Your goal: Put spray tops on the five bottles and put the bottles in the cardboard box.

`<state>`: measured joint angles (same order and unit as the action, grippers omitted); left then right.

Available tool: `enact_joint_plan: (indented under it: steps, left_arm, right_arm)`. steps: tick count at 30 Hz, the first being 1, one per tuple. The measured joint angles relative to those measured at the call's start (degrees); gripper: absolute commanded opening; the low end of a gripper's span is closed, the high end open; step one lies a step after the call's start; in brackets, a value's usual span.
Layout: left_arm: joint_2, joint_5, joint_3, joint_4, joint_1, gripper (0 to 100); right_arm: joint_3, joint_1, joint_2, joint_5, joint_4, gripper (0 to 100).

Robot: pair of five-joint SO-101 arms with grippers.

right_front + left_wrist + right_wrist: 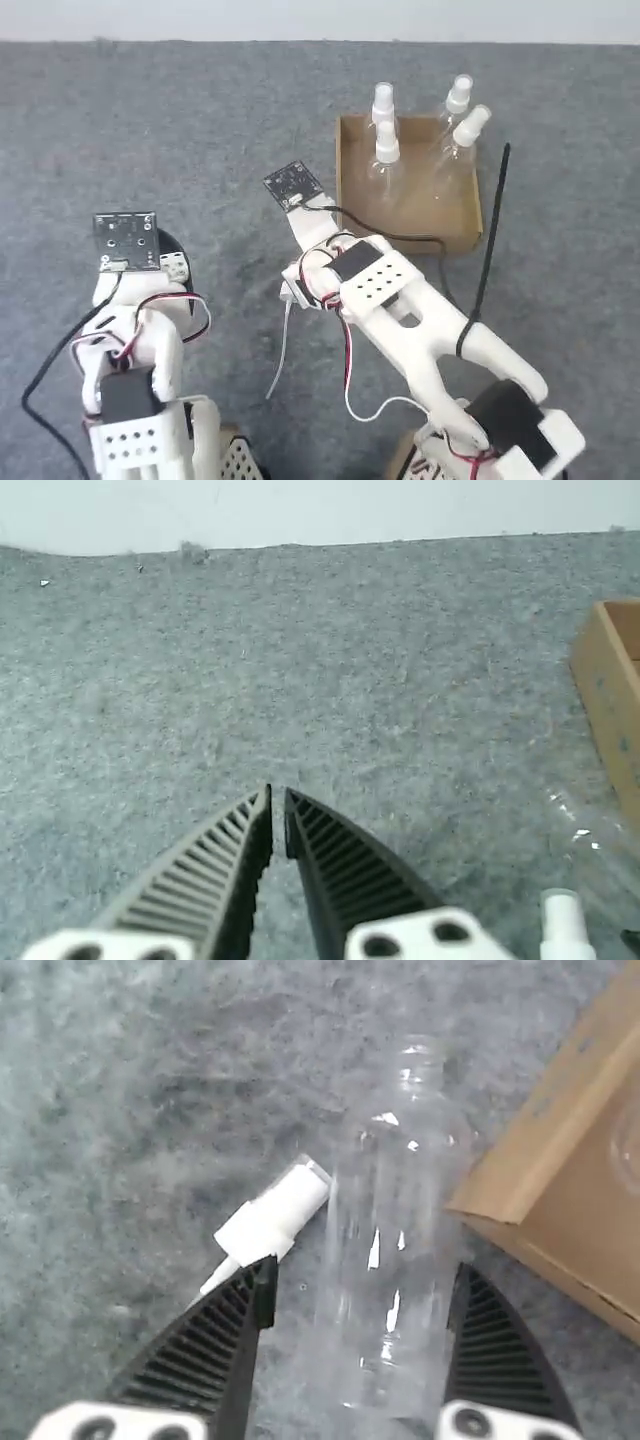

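Observation:
A clear bottle (385,1260) without a top lies on the grey carpet, between the fingers of my open right gripper (365,1270). Close beside it lies a white spray top (270,1222), just outside one finger. In the high view this spray top (287,293) and its thin tube show beside the right arm (370,285), which covers the bottle. The cardboard box (345,170) stands just beyond, holding several bottles (386,150) with spray tops on. My left gripper (278,825) is shut and empty over bare carpet, to the left of the box.
A corner of the box (560,1160) lies close to the bottle's neck. A black cable (490,240) runs along the box's right side. In the left wrist view the box edge (610,690) and a spray top (565,920) sit off to one side.

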<state>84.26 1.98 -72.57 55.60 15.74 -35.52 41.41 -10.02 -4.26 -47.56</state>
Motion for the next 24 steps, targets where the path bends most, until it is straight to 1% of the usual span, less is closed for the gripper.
enact_joint_plan:
  steps: [5,10,13,17,21,24]
  left_arm:
    - [0.00,0.00,0.00,0.00,0.00,1]
    - [0.00,0.00,0.00,0.00,0.00,1]
    - [0.00,0.00,0.00,0.00,0.00,1]
    - [0.00,0.00,0.00,0.00,0.00,1]
    - [0.00,0.00,0.00,0.00,0.00,1]
    - [0.00,0.00,0.00,0.00,0.00,1]
  right_arm:
    - [0.00,0.00,0.70,0.00,0.00,22.1]
    - [0.00,-0.18,7.65,0.00,0.70,21.1]
    - [0.00,0.00,9.41,0.00,1.23,13.2]
    - [0.00,2.29,9.41,0.00,1.32,0.4]
    - [0.00,4.13,9.32,0.00,1.32,0.6]
    - [0.00,4.31,6.59,0.00,1.14,0.6]
